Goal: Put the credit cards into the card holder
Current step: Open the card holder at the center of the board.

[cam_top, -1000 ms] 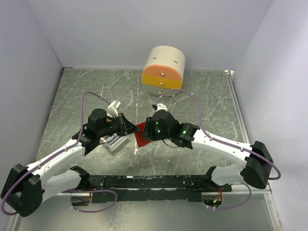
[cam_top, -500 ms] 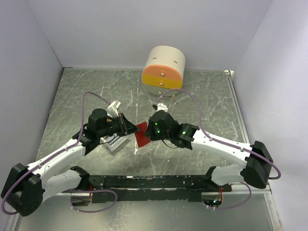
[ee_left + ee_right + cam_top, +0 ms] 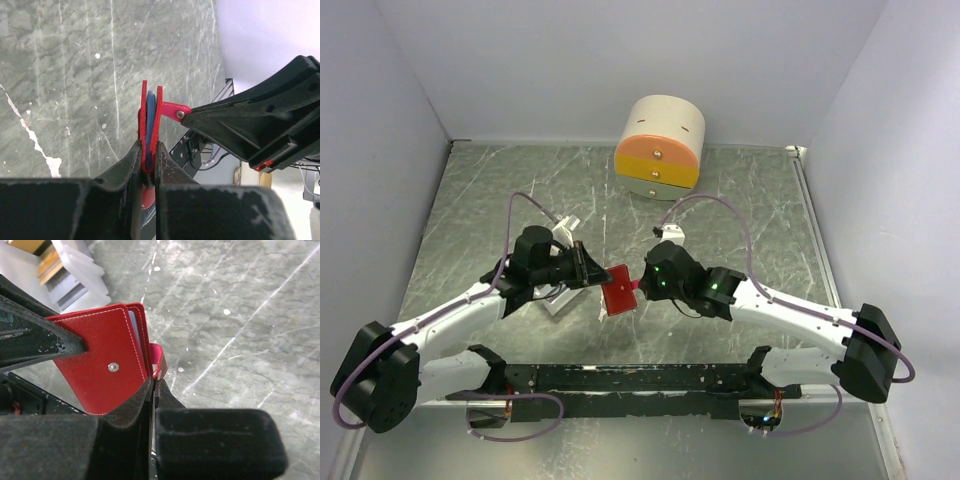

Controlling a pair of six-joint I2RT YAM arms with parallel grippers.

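The red card holder (image 3: pixel 619 288) hangs folded shut above the table between both arms. My left gripper (image 3: pixel 590 272) is shut on its folded edge; in the left wrist view (image 3: pixel 148 150) the pale-blue sleeves (image 3: pixel 150 112) show between the red covers (image 3: pixel 159 107). My right gripper (image 3: pixel 643 283) is shut on the holder's red snap strap (image 3: pixel 159 360), next to the cover (image 3: pixel 100 375) with its metal stud. Orange-gold and tan edges (image 3: pixel 47 261), which look like credit cards, lie in the white tray (image 3: pixel 80 277) at the top left of the right wrist view.
The white tray (image 3: pixel 556 298) sits on the table under my left arm, mostly hidden. A round cream-and-orange drawer box (image 3: pixel 660 145) stands at the back wall. White walls close in the left, back and right sides.
The left gripper has moved a little toward the near edge with the card holder between it and the right one. The right arm has drawn back to the right.
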